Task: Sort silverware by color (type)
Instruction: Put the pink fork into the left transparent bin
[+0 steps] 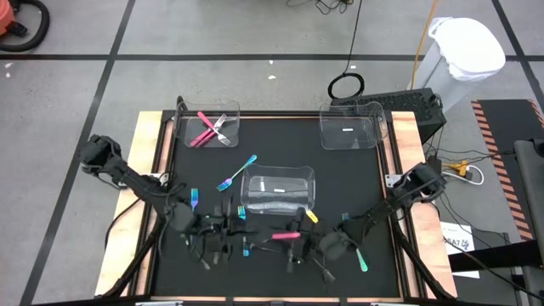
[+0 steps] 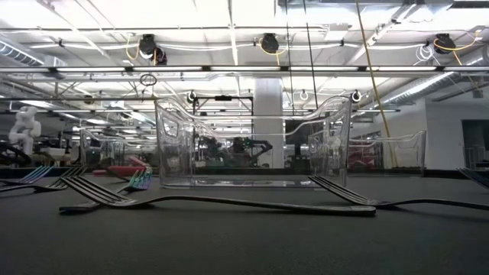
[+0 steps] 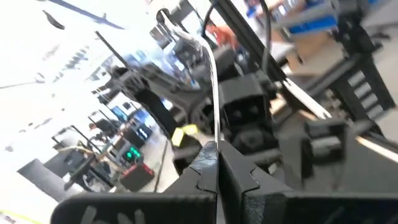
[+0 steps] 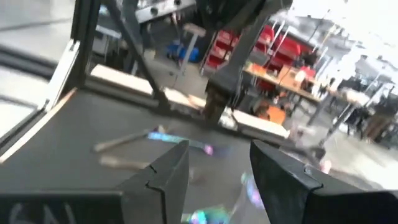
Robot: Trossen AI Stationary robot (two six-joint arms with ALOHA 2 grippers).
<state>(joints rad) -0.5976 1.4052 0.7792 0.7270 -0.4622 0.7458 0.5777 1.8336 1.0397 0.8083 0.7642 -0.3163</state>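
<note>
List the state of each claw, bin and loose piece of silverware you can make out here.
left claw: shut on a pink-handled utensil
right claw: open, holding nothing
far-left bin: upright, holds pink pieces and a grey fork
far-right bin: upright, no silverware seen inside
middle bin: upright, nothing clearly inside
blue-teal fork: loose on the mat beside the middle bin

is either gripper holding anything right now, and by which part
The left gripper is shut on a pink-handled utensil, pinching one end of it. The right gripper is open and holds nothing.
</note>
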